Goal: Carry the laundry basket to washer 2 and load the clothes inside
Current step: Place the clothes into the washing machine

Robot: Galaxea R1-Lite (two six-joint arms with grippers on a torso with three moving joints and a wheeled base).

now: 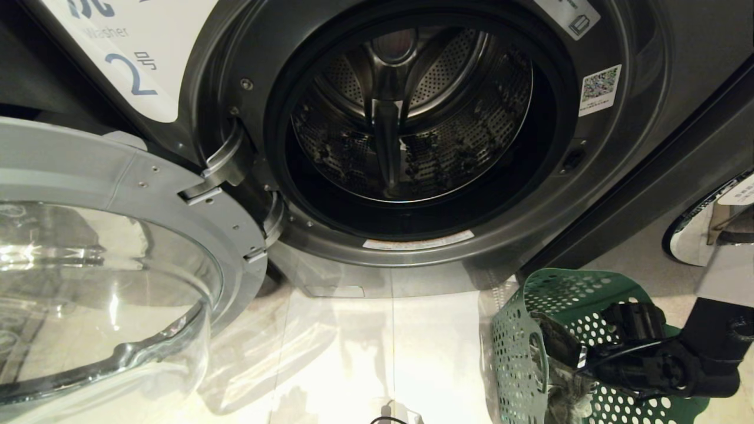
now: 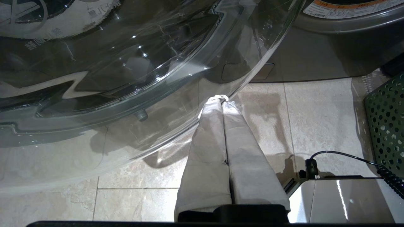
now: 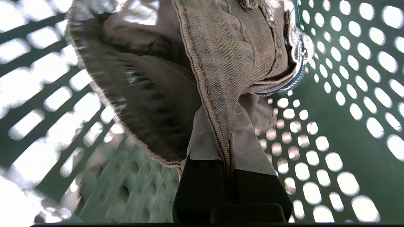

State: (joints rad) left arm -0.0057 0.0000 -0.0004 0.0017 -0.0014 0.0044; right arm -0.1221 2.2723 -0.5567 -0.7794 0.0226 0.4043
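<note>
We hold the right gripper inside the green laundry basket, at the lower right of the head view. Its fingers are pressed together on a fold of denim garment; in the right wrist view a seam of the cloth runs straight down between the padded fingers, and the rest of the garment bunches beyond the tips, against the perforated basket wall.

The governing relation: the washer drum lies up and to the left of the gripped garment, with its round opening facing us. We judge that the next move calls for a lift clear of the basket rim, then a carry leftward and upward through the opening. The right arm is the nearer one and already has the load.

The drum appears to hold no clothes yet. The glass door stands swung open at far left, well apart from the direct path. The basket's near wall and the lower lip of the door seal are the likely snag points for trailing cloth.

The left gripper is parked low beside the door glass, fingers pressed together and holding nothing.
</note>
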